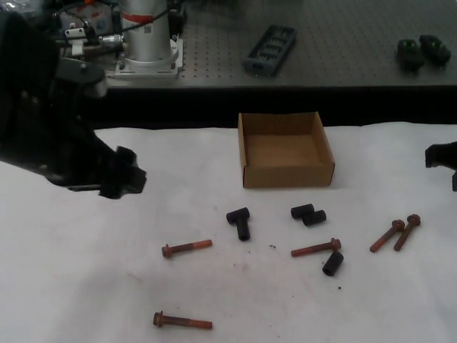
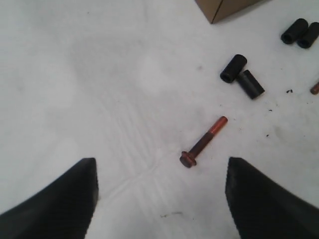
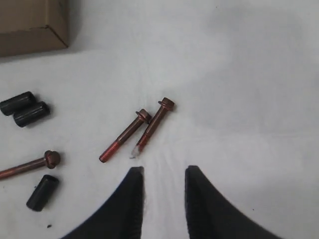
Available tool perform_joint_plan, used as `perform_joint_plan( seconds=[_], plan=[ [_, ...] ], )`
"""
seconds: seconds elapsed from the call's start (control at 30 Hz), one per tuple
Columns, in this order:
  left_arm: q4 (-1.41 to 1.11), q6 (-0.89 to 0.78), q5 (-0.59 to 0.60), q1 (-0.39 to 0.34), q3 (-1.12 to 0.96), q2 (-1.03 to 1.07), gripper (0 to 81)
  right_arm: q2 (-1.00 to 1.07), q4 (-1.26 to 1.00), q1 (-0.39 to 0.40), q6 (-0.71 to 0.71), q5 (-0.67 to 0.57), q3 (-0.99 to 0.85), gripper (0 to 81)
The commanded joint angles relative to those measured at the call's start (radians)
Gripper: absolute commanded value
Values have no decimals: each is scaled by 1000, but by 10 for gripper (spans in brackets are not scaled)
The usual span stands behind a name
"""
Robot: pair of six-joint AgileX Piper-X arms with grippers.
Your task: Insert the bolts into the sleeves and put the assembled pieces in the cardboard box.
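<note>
Nearest bolt [image 1: 182,321] lies alone, near left. Empty and wide open, left gripper [image 2: 162,168] hangs by a second bolt [image 2: 202,142]; right gripper [image 3: 163,172], empty and narrowly parted, is over paired bolts [image 3: 124,135] lying side by side, so a pinch may drag both. Loose sleeves [image 1: 308,214] may roll. Cardboard box [image 1: 289,175] sits far centre, empty.

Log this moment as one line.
left gripper open, empty | right gripper open, empty | bolts loose | sleeves unfilled | cardboard box: no assemblies visible
</note>
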Motion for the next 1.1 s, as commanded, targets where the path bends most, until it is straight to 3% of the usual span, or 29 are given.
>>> perform_joint_plan(
  seconds=[0.0, 0.17, 0.33, 0.5, 1.07],
  plan=[
    [-87, 7, -15, -27, -7, 32, 522, 71, -10, -44, 58, -77, -41, 218],
    [-120, 40, -49, -53, -10, 54, 522, 168, -10, -71, 106, -130, -74, 362],
    [-152, 56, -60, -60, -10, 82, 522, 251, -8, -73, 121, -130, -115, 274],
    [-160, 56, -60, -60, -11, 136, 522, 311, -8, -73, 152, -178, -157, 324],
    [-186, 56, -60, -60, -35, 235, 522, 420, -68, -69, 211, -245, -176, 312]
  ],
)
